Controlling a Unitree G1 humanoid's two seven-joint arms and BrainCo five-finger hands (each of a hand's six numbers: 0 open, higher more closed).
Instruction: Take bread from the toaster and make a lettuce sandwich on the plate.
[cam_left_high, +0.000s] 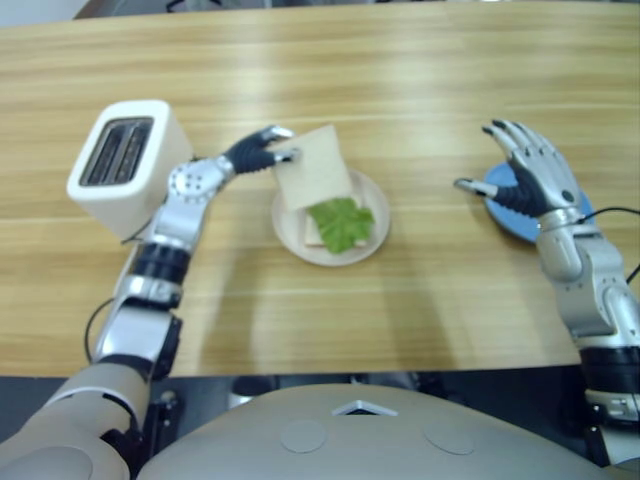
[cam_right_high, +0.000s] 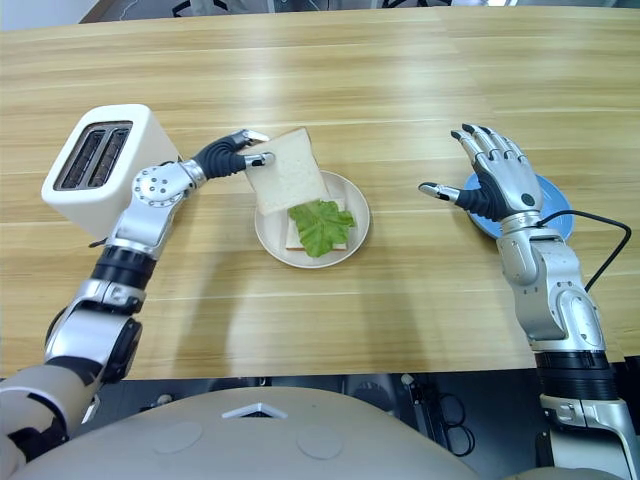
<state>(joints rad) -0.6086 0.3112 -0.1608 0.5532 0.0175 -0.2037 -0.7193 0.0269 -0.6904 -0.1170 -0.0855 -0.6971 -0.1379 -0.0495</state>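
table (cam_right_high: 400, 80) of pale wood under everything. toaster (cam_right_high: 95, 165) stands just to the left of the left hand (cam_right_high: 225, 152). plate (cam_right_high: 352, 240) lies to that hand's right and a little nearer the robot, close by. the left hand pinches the bread slice (cam_right_high: 288, 172) by its left edge, fingers pressed together on it. the slice hangs tilted, its free edge out over the plate's far-left rim. lettuce (cam_right_high: 318, 225) lies on the lower slice (cam_right_high: 292, 240) on the plate, down-right of the held bread and partly under it. so the coming move looks like a short carry right and toward the robot, then laying it flat (my judgement only). right hand (cam_right_high: 495, 170) is spread and holds nothing, hovering at a blue dish (cam_right_high: 555, 205), well apart from the plate – the left is clearly nearer.
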